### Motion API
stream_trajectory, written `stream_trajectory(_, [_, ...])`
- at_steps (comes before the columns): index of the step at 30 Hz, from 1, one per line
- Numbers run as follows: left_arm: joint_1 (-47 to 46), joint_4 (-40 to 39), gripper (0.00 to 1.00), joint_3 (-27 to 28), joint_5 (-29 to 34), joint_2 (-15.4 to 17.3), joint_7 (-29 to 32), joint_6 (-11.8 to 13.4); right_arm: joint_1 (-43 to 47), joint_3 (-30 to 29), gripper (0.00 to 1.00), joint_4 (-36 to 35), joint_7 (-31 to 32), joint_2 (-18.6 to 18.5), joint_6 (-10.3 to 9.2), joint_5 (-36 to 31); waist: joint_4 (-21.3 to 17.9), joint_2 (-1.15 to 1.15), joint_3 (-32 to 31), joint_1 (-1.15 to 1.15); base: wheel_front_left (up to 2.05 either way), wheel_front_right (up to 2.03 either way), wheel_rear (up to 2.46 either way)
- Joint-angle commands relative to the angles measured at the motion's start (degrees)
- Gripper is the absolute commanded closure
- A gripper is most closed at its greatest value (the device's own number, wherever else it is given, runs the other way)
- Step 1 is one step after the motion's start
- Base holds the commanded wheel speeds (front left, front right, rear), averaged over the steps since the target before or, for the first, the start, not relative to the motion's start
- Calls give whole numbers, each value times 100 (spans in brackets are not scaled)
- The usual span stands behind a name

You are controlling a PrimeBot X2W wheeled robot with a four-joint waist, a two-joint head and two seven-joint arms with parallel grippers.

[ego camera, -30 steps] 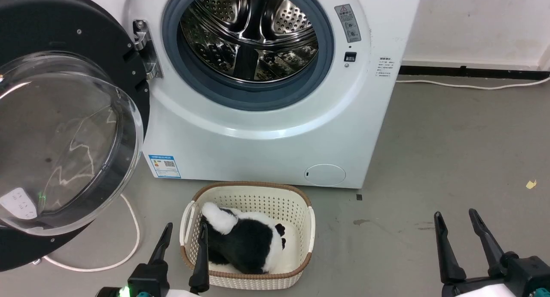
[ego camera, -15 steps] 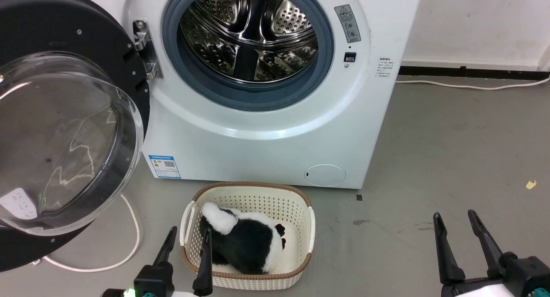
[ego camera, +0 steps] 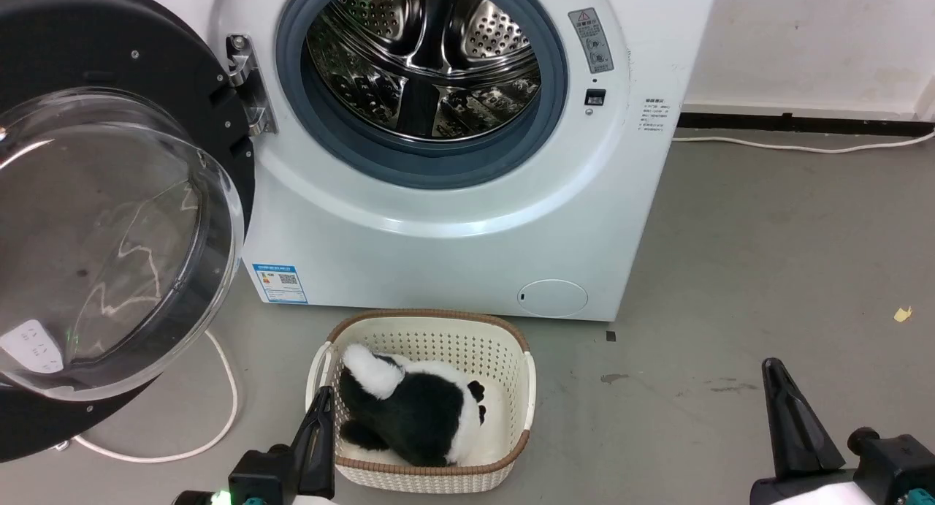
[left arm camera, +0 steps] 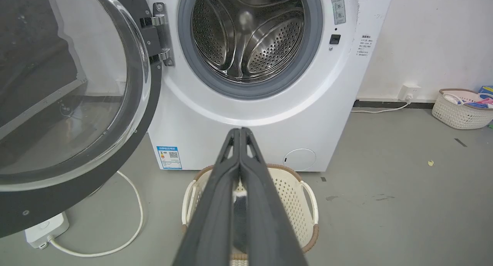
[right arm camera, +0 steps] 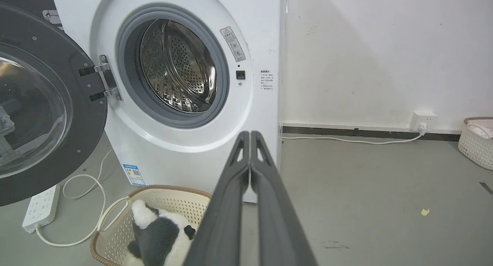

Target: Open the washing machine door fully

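Observation:
The washing machine door [ego camera: 88, 44], glossy black with a bulging clear glass bowl, stands swung wide to the left of the white washing machine [ego camera: 453, 227], held by its hinge [ego camera: 245, 81]. The steel drum [ego camera: 424, 59] lies exposed behind its grey rubber ring. The door also shows in the left wrist view [left arm camera: 77, 173] and the right wrist view [right arm camera: 84, 116]. My left gripper [ego camera: 324, 399] is low at the basket's left rim, shut with nothing in it, its tips [left arm camera: 239, 131] pressed together. My right gripper [ego camera: 774, 373] hovers over the floor at lower right, shut and empty, and appears too in its wrist view [right arm camera: 250, 133].
A cream basket [ego camera: 427, 316] holding a black-and-white plush toy [ego camera: 416, 410] sits on the floor before the machine. A white cable [ego camera: 226, 388] and power strip [left arm camera: 42, 229] lie under the door. Another basket [left arm camera: 460, 116] stands by the right wall. Bare grey floor stretches to the right.
Both grippers have gone from open to shut, their fingers now together. Both have stayed in place. The door has not moved.

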Motion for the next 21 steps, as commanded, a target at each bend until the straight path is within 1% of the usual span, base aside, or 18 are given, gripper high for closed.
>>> stream_trajectory(1, [-5,-18,100,37,34,-16,36,-26,-14,7,100,2,29,2,0,-17,-3,0,1,0,0,0,0])
stream_trajectory(21, [-39,-133,100,289,246,-128,269,-184,-105,49,100,13,232,6,1,-130,-36,0,15,0,0,0,0])
